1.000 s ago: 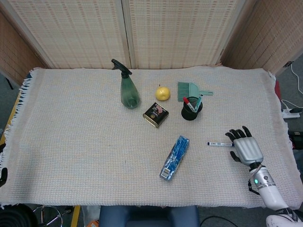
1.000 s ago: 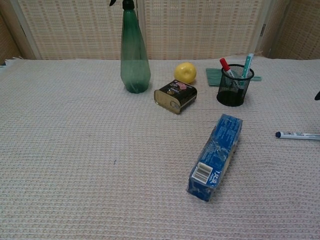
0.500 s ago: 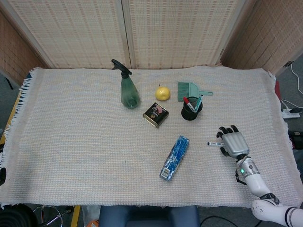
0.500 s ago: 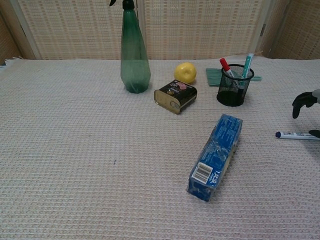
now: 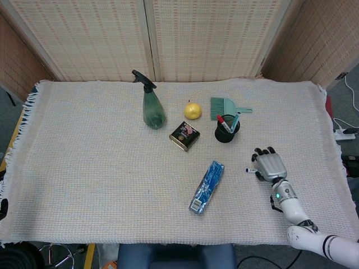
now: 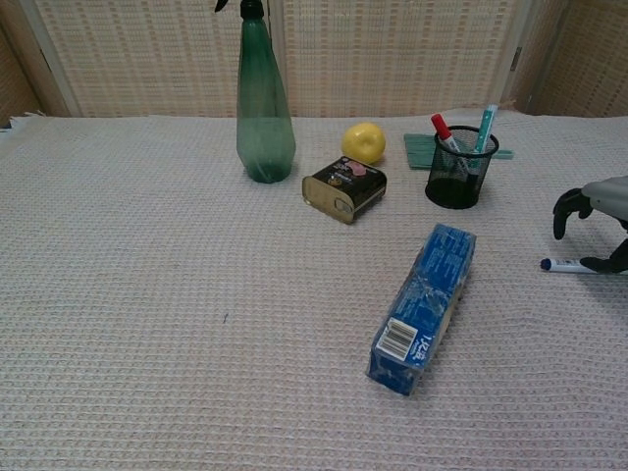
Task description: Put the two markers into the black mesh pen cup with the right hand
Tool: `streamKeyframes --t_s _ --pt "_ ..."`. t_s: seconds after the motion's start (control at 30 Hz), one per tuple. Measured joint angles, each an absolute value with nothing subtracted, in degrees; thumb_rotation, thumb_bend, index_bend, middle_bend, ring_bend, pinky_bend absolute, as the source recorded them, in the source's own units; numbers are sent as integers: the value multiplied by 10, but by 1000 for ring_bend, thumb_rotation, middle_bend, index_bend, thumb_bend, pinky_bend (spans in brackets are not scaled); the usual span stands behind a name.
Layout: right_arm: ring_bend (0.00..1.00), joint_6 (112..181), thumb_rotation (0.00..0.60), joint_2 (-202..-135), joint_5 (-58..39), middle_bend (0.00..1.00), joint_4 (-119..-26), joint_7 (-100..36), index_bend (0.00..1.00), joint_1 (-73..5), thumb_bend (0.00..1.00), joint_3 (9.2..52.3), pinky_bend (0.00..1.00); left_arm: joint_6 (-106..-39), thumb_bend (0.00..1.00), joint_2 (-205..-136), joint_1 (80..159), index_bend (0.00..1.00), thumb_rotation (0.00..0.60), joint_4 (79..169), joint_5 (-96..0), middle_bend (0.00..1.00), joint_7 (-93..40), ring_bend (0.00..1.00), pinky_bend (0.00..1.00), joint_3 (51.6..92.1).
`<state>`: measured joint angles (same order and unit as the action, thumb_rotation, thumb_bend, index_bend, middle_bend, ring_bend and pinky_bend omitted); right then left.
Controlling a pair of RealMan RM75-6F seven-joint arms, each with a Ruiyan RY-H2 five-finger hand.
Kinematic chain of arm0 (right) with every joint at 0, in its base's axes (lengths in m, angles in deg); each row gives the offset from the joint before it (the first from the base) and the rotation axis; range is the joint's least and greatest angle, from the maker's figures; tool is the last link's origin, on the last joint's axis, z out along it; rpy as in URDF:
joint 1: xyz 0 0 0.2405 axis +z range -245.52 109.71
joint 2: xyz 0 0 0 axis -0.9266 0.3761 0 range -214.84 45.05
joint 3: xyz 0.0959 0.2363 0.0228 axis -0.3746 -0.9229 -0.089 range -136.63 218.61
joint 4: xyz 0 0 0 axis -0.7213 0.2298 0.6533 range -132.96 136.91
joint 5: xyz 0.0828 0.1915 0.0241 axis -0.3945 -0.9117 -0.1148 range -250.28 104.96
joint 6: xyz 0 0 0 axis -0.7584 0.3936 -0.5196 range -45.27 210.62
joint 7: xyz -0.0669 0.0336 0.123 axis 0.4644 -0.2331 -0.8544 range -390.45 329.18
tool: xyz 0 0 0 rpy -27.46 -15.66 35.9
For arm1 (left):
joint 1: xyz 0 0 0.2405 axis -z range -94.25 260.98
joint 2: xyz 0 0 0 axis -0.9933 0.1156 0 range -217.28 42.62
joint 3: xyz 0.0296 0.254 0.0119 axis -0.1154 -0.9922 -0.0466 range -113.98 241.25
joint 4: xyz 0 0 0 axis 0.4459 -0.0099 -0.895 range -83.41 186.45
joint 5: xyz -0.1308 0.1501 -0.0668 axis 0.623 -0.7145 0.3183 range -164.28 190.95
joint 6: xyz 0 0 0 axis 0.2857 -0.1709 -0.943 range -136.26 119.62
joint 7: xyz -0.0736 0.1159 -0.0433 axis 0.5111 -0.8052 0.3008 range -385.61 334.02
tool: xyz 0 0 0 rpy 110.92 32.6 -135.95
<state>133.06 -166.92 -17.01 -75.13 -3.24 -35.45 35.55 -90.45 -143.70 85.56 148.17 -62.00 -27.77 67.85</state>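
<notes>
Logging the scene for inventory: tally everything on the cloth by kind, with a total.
Markers: 3, one loose, a red-capped one and a teal one in the cup
Mesh pen cup: 1
Spray bottle: 1
Lemon: 1
Tin: 1
Blue box: 1
Teal brush: 1
Total: 9

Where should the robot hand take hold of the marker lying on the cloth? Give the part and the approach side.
Grip the marker on its white barrel, near the middle, coming down from above. It lies flat on the cloth, dark cap toward the blue box, so only top and sides are open. The right robot hand already hovers over the barrel's far end, fingers curled down.
</notes>
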Motion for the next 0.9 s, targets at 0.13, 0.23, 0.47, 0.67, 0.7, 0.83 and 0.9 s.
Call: streamKeyframes --t_s 0.13,0.23,0.47,0.67,0.7,0.83,0.9 --pt "207 1328 600 -1678 -171 140 -754 -28 369 -349 292 359 131 -907 500 -1436 855 107 600 1483 -619 0 -278 0 97 679" --pt "210 1328 600 -1681 -174 140 -754 -25 371 -347 292 361 134 -908 500 -1435 855 107 600 1484 -619 0 -277 0 97 680" --pt "227 1328 600 -1691 -187 155 -744 -13 412 -342 293 364 153 -908 500 -1435 855 107 600 1482 -620 0 -273 0 97 679" --pt "235 1323 600 -1701 -198 164 -731 -7 454 -335 293 364 160 -907 500 -1436 855 107 600 1482 -619 0 -274 0 97 679" --pt "237 1322 600 -1703 -199 165 -729 -6 461 -334 292 364 162 -908 500 -1436 855 107 600 1482 -619 0 -274 0 97 679" --pt "246 1324 600 -1707 -201 174 -725 -5 485 -332 293 365 171 -907 500 -1436 855 107 600 1480 -619 0 -273 0 97 679" --pt "253 1326 600 -1708 -201 181 -725 -4 501 -332 292 365 177 -905 500 -1436 855 107 600 1479 -618 0 -272 0 97 679"
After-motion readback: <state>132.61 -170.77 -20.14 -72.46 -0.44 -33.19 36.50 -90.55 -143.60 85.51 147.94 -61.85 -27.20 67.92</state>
